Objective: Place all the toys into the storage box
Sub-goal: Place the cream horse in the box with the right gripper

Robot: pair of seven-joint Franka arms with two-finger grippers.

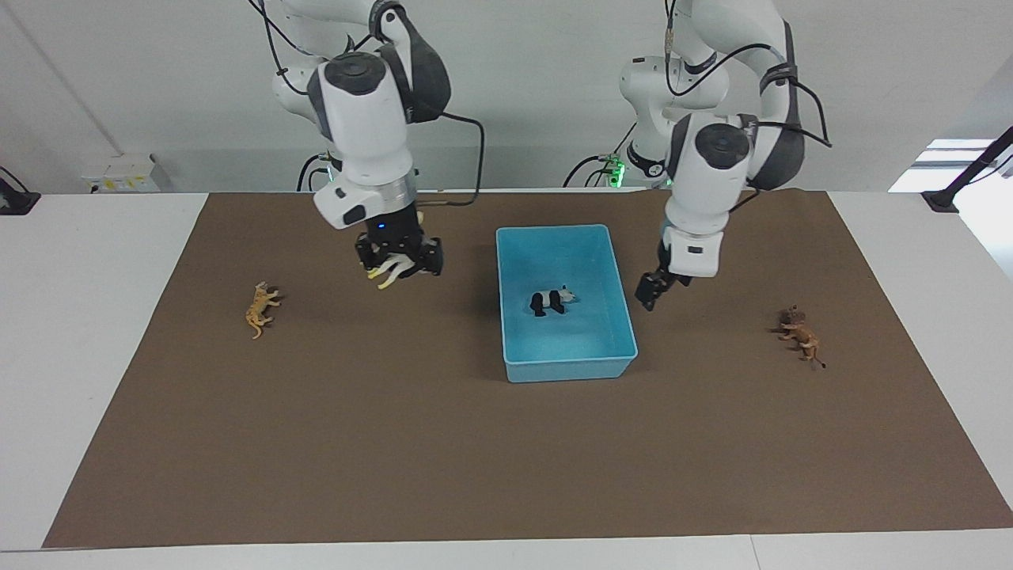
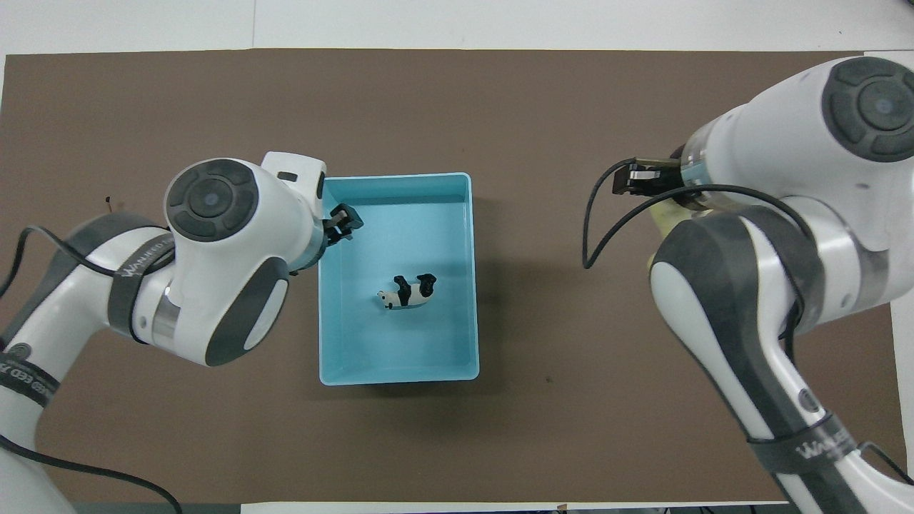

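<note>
Brown matting [image 1: 443, 443] covers most of the white bench [image 1: 87, 317], and that mat is the biggest thing in front of me. On it, about midway between the two arms, sits the light-blue storage box [image 1: 570, 366], low-walled and rimmed. The black-and-white panda [image 1: 551, 301] lies inside on the box floor, touching no wall.

Two white arms come in from the robots' end. The left arm's hand [image 1: 649, 291] hangs just outside the box wall on the left arm's side, raised over the mat beside the rim; its fingers are spread wide and hold nothing. The right arm's hand [image 1: 398, 264] is up in the air over bare mat, between the box and the orange-tan cat, and it is clamped on the pale cream llama [image 1: 388, 273], whose legs stick out below the fingers.

Down to the small things: the orange-tan cat [image 1: 259, 309] lies on the mat toward the right arm's end, well apart from the box. The brown lion [image 1: 801, 336] lies on the mat toward the left arm's end, also well clear of the box and of the left hand.
</note>
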